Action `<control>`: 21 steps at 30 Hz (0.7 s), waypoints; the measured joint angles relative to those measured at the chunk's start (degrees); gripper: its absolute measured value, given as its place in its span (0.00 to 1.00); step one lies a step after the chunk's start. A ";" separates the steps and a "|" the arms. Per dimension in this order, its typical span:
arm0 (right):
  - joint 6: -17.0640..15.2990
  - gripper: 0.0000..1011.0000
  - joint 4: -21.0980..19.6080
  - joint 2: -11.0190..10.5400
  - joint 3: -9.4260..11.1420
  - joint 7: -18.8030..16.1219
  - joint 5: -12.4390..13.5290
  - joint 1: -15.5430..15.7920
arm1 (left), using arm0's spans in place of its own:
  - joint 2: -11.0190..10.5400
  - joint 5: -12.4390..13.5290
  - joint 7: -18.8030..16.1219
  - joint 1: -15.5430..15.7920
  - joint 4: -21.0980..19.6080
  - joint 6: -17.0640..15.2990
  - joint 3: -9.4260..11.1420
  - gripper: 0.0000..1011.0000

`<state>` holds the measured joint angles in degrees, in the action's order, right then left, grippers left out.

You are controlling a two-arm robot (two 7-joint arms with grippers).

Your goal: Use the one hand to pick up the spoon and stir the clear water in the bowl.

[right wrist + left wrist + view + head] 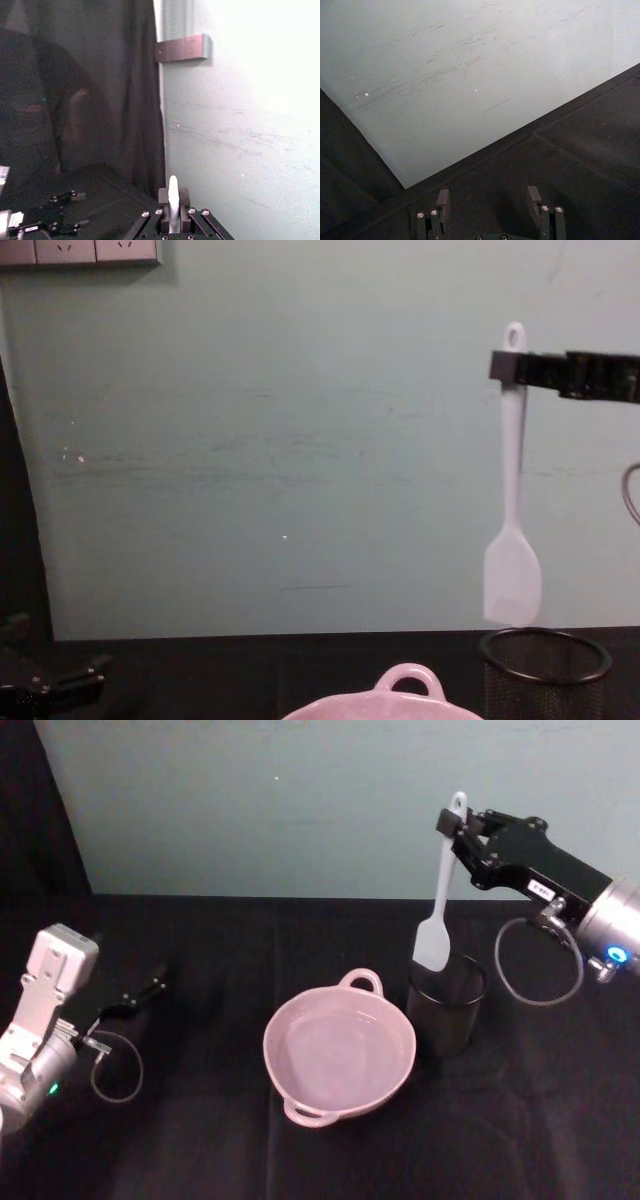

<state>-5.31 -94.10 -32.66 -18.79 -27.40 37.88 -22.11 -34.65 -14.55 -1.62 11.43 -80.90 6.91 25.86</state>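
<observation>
My right gripper (455,828) is shut on the top of the white spoon's handle, just under its eyelet. The spoon (440,900) hangs upright with its broad blade just above the black mesh cup (446,1005). From the chest, the spoon (513,500) hangs from the right gripper (512,368), blade clear of the cup rim (545,655). The handle (173,202) stands between the right fingers in the right wrist view. The pink bowl (339,1051) with water sits left of the cup, at table centre. My left gripper (150,985) rests open at the far left.
The table is covered in black cloth, with a pale green wall close behind it. The mesh cup stands almost against the bowl's right rim. A grey cable loop (540,965) hangs under the right wrist. Wall sockets (80,250) show at the upper left.
</observation>
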 joint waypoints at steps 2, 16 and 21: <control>0.20 0.12 1.25 0.10 0.37 -0.02 0.85 0.08 | 0.00 0.00 0.00 0.00 0.00 0.00 0.00 0.99; 1.68 0.12 8.42 1.59 1.88 -0.58 5.47 1.10 | 0.00 0.00 0.00 0.00 0.00 0.00 0.00 0.99; 2.26 0.12 11.04 2.39 2.12 -1.04 7.11 1.61 | 0.00 0.00 0.00 0.00 0.00 0.00 0.00 0.99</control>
<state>-3.05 -83.06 -30.26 -16.67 -28.44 45.00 -20.49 -34.64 -14.55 -1.62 11.43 -80.90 6.91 25.86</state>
